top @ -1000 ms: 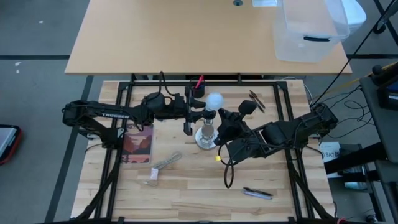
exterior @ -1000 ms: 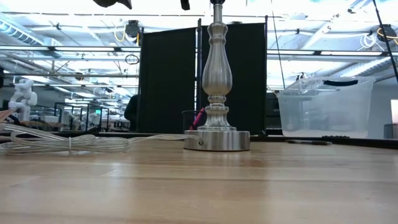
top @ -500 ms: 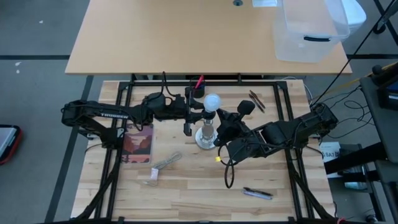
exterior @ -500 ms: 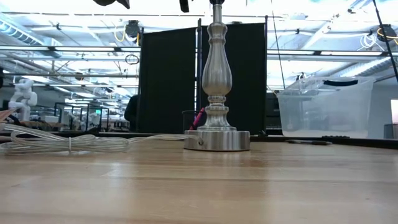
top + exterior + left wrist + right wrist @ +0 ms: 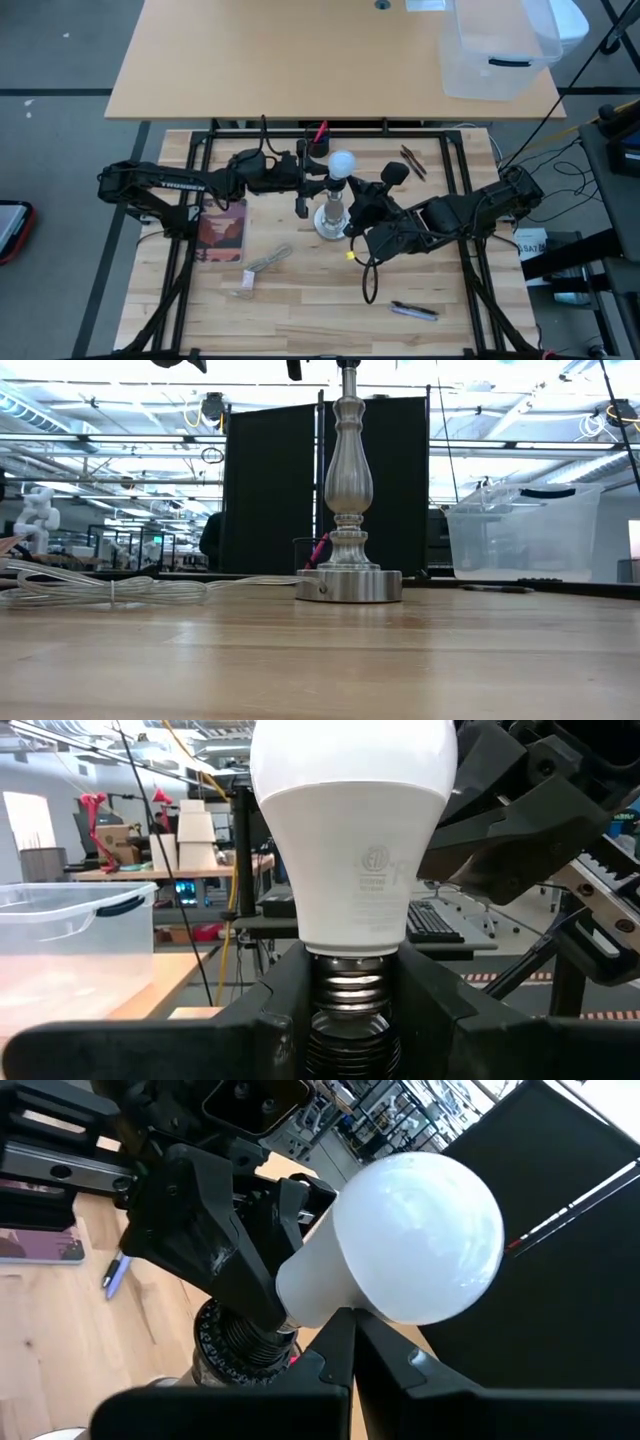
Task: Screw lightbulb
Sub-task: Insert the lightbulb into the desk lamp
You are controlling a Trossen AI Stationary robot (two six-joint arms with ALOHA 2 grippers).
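Left end effector clamped on the lightbulb's neck atop the lamp stand

The left end effector (image 5: pixel 350 1010) grips the screw base of the lightbulb (image 5: pixel 342 164); the right end effector (image 5: pixel 350 1350), fingers together, rests just beside the globe. The bulb has barely shifted over the last second atop the lamp stand (image 5: pixel 348 510) mid-bench (image 5: pixel 300 290), so threading seems slow or nearly seated.

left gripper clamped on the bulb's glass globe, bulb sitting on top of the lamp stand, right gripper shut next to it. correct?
Not quite. The left wrist view shows the left gripper closed around the threaded screw base of the lightbulb, below the globe, not on the glass. The rest holds: the lightbulb sits on top of the lamp stand, and the right gripper is shut next to it.
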